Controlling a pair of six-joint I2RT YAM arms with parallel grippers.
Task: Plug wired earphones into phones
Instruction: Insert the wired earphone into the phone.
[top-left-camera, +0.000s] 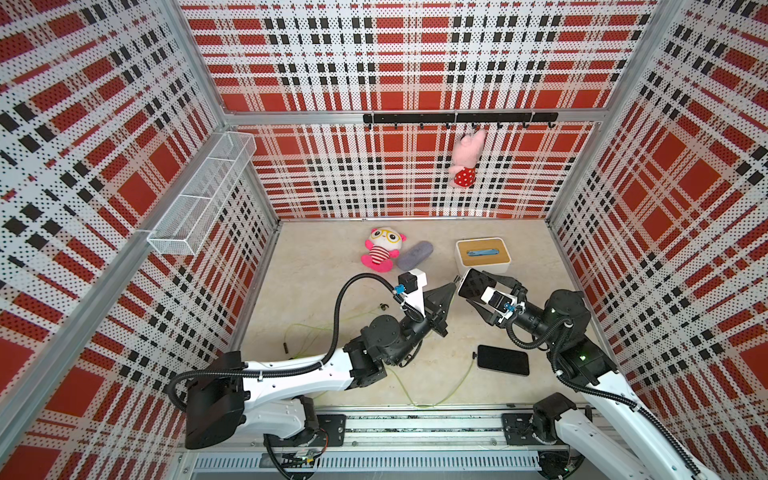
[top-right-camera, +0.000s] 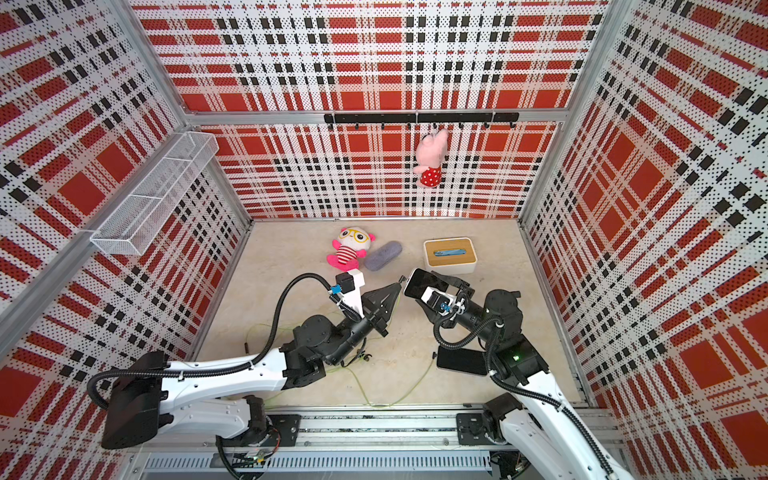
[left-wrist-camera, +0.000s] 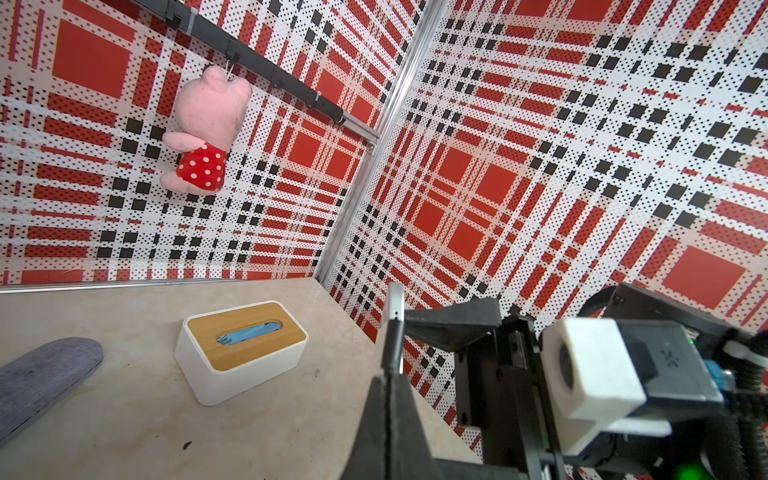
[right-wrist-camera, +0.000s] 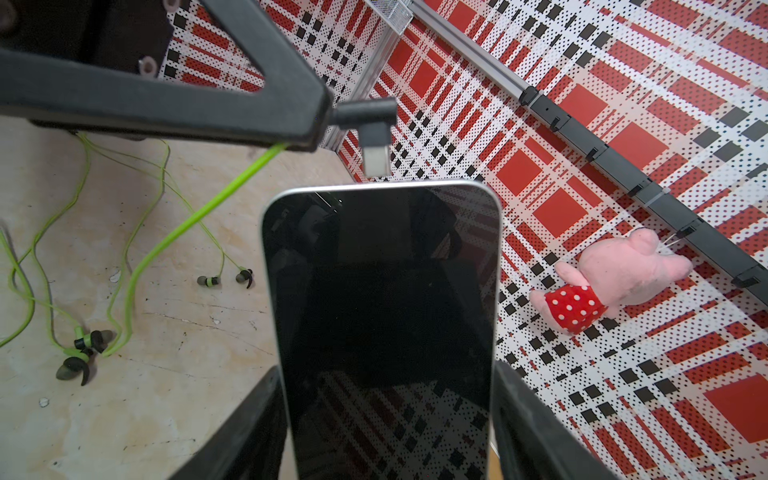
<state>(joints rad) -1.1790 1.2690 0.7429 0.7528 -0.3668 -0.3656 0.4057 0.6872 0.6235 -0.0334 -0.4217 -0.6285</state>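
1. Right now the plug (right-wrist-camera: 374, 137) sits just off the short end edge of the held phone (right-wrist-camera: 382, 311). Its metal tip is aimed at that edge, and we cannot tell whether the two touch.
2. In both top views this pair hangs right of the frame's centre, just below the tissue box (top-left-camera: 482, 253) and clear of the table (top-left-camera: 332, 257).
3. We judge the held phone's long axis to be the line that matters. It runs from the right gripper (right-wrist-camera: 388, 374) toward the left gripper (top-left-camera: 452, 286), so the tip has to travel along it.
4. We see the left jaws pressed together, pinching the plug's black body, with the green cable (right-wrist-camera: 199, 216) trailing down to the table.
5. We see the right jaws spread wide, clamping the held phone by its long sides.
6. We expect the left arm, which carries the plug, to push while the right arm braces.
7. Lower right of centre, the second phone (top-left-camera: 503, 359) lies flat on the table.
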